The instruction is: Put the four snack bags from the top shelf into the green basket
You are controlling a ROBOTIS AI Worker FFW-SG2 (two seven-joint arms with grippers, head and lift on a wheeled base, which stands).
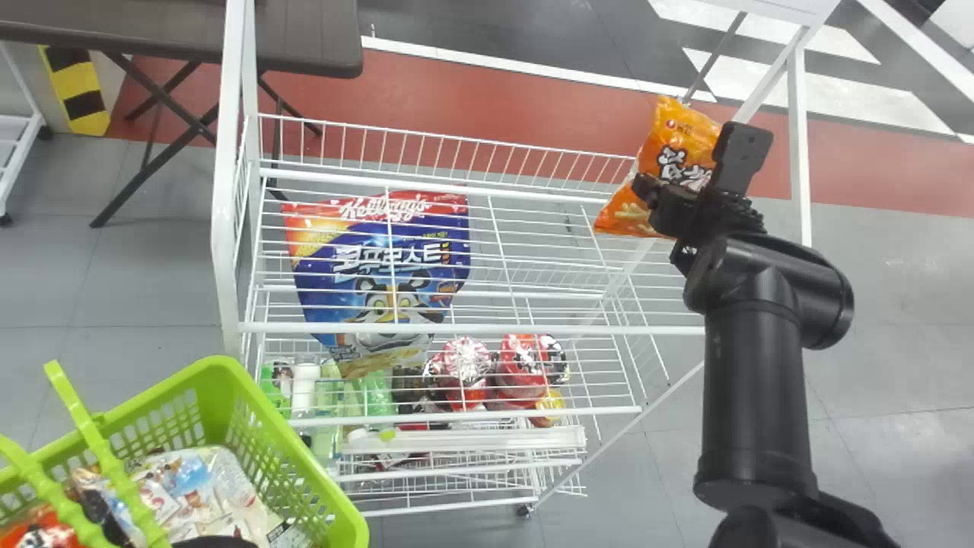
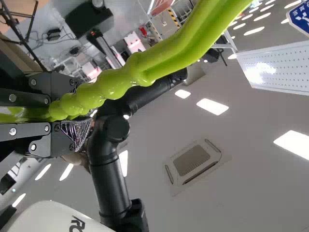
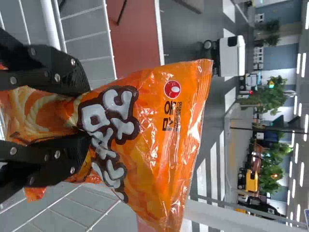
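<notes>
Right hand (image 1: 694,169) pinched tight round orange snack bag (image 1: 670,137); left hand (image 1: 214,543) round basket handle (image 2: 116,82).

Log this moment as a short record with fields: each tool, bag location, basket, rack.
right tool: pinching an orange snack bag
left tool: closed on the basket handle
bag location: near the rack's right end in the head view, outside the basket
green basket: lower left of the head view, packaged items inside
white rack: blue cereal bag seen through wires
</notes>
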